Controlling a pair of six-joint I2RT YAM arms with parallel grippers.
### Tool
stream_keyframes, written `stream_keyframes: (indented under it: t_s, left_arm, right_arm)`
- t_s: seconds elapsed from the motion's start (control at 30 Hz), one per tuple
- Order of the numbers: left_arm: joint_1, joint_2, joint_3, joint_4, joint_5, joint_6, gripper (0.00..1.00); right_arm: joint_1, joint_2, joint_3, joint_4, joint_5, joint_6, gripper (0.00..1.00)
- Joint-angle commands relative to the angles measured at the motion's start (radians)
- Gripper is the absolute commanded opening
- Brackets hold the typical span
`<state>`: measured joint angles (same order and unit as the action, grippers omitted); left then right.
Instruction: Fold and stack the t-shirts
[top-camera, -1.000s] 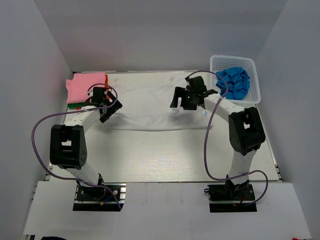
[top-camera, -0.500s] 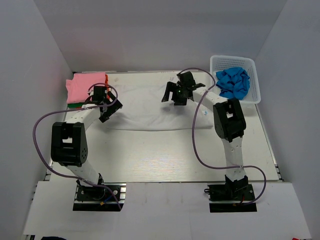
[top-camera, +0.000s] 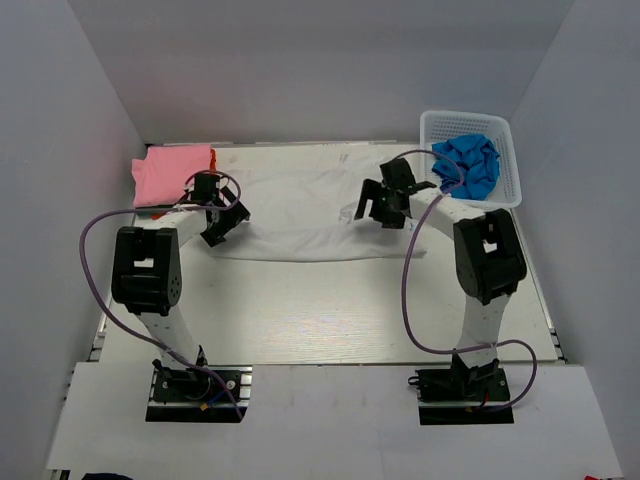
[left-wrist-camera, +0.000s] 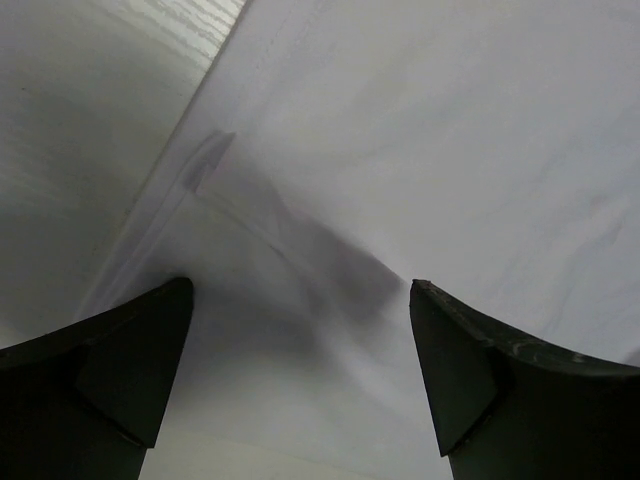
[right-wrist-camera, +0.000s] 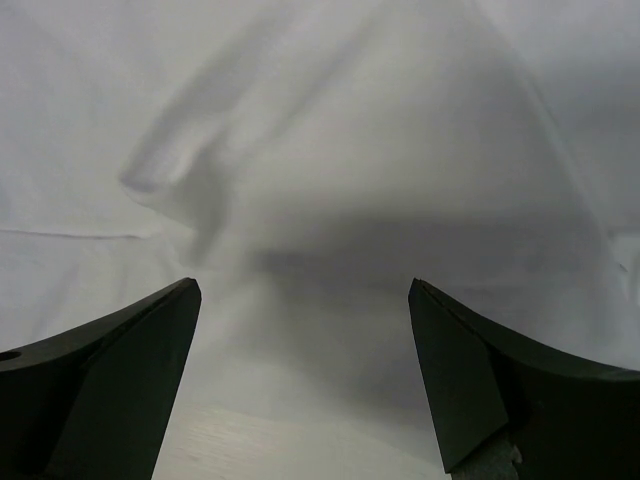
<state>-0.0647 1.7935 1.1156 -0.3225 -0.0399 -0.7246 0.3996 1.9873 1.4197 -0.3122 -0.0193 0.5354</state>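
A large white t-shirt (top-camera: 300, 205) lies spread across the back half of the table. My left gripper (top-camera: 222, 220) hangs open just over its left edge, where a cloth fold (left-wrist-camera: 215, 165) shows beyond my fingers (left-wrist-camera: 130, 370). My right gripper (top-camera: 378, 206) is open over the shirt's right part, low above rumpled white cloth (right-wrist-camera: 340, 150). Nothing sits between either pair of jaws. A folded pink t-shirt (top-camera: 170, 175) rests at the back left, with an orange-red edge (top-camera: 212, 156) beside it. A bright blue t-shirt (top-camera: 468, 166) lies crumpled in the basket.
The white mesh basket (top-camera: 512, 160) stands at the back right corner. Bare light wood table (top-camera: 320, 310) stretches in front of the white shirt and shows in the left wrist view (left-wrist-camera: 80, 110). Grey walls close the back and both sides.
My right gripper swung left over the white shirt, then back right and slightly nearer. The left arm's elbow shifted right while its gripper stayed at the shirt's left edge. Both stayed open.
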Motion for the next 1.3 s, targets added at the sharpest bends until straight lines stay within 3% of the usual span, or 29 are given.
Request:
stream_keyframes:
  t_s: [0.0,0.3,0.57,0.7,0.93,1.1,1.27]
  left_arm:
    - [0.0,0.017,-0.013,0.014,0.025,-0.012,1.0]
    - [0.0,-0.029,-0.204,-0.024,0.034,-0.021,1.0]
    - [-0.021,-0.371,-0.502,-0.095,0.031,-0.082,1.0]
    - [-0.021,-0.659,-0.565,-0.139,0.017,-0.107,1.0]
    - [-0.012,-0.753,-0.427,-0.21,-0.054,-0.058,1.0]
    - [0.0,-0.628,-0.291,-0.191,-0.13,-0.013,1.0]
    - [0.009,-0.406,-0.131,-0.17,-0.196,0.001,1.0]
  right_arm:
    - [-0.027,-0.091,-0.132,-0.002,0.056,0.0,0.9]
    - [-0.064,-0.185,-0.384,0.013,-0.037,0.029,0.9]
    - [-0.044,-0.507,-0.669,0.016,0.007,0.064,0.9]
    - [-0.024,-0.692,-0.752,-0.005,0.094,0.043,0.9]
    - [-0.002,-0.748,-0.609,-0.039,0.157,-0.015,0.9]
    - [0.011,-0.661,-0.484,-0.018,0.188,-0.052,0.9]
    - [0.012,-0.432,-0.256,-0.024,0.272,-0.11,0.9]
